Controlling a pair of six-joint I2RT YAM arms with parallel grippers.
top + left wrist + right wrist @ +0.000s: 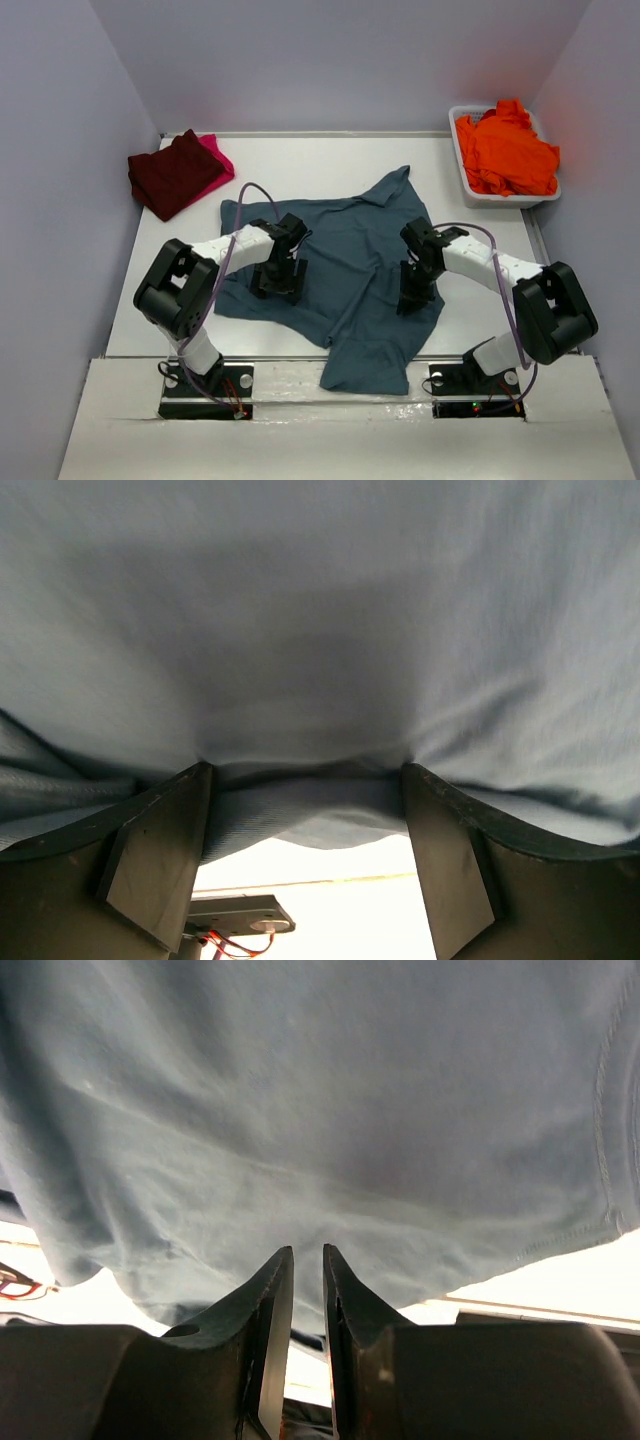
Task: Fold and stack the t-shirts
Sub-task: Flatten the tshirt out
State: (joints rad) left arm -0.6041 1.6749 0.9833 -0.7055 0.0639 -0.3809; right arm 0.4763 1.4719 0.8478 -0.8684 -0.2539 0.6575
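Teal-blue t-shirt (pixel 350 260) spread rumpled at table (pixel 330 150) centre, long axis roughly 12-to-6. My left gripper (pixel 279 283) on its 9 o'clock part, fingers spread wide, cloth bunched between. My right gripper (pixel 414 297) at 3 o'clock edge, fingers near-closed; pinch unclear.

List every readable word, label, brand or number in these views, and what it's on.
None: no text can be read in any view.
Slate-blue t-shirt: plain, no print or tag showing.
Maroon t-shirt, pink t-shirt, orange t-shirt: plain.
White tub: no label visible.
Arm bases: any markings are too small to read.
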